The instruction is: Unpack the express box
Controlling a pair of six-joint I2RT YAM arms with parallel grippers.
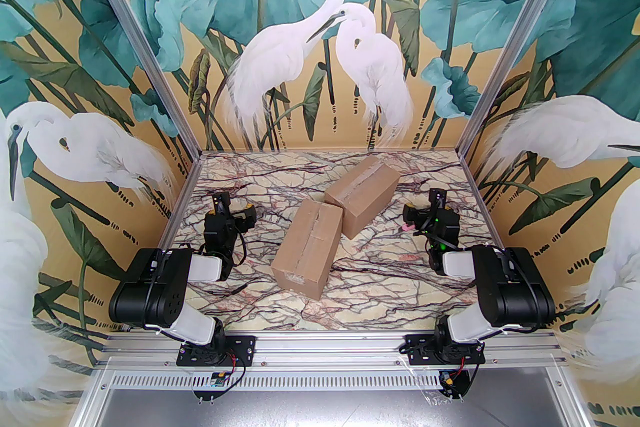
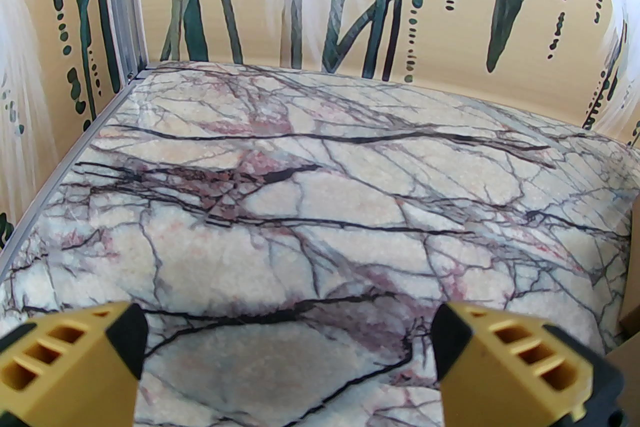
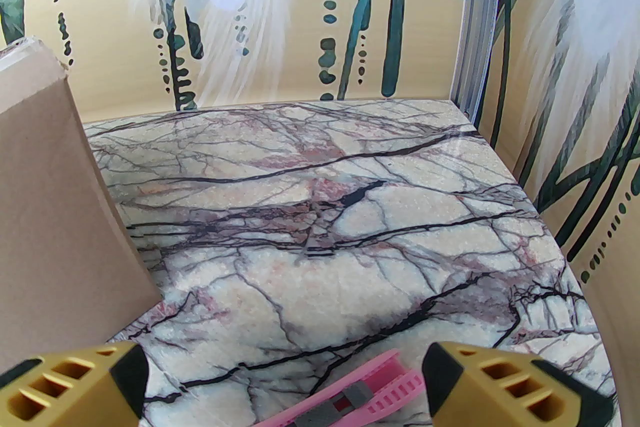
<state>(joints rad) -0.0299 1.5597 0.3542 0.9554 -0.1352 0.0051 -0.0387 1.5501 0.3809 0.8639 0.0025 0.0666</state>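
The bench (image 1: 395, 275) has a marble-print top, smooth, with a faint sheen. The near box (image 1: 307, 247) and far box (image 1: 363, 194) are plain brown cardboard, matt, their seams sealed with clear glossy tape (image 1: 311, 235). The cutter (image 3: 350, 397) is pink plastic, ribbed along its body, with a grey slider. The left claw (image 2: 290, 340) and right claw (image 3: 286, 365) have matt yellow plastic fingers (image 2: 75, 365), hollow-celled and faced with black pads. The frame (image 1: 142, 59) is brushed aluminium. The walls (image 1: 450, 79) look like matt printed sheet. The arms (image 1: 155, 285) wear smooth black and white plastic shells.

Veined marble tabletop (image 1: 250, 184), heron-and-lotus mural walls (image 1: 320, 39), aluminium frame posts (image 1: 140, 49), bright even light
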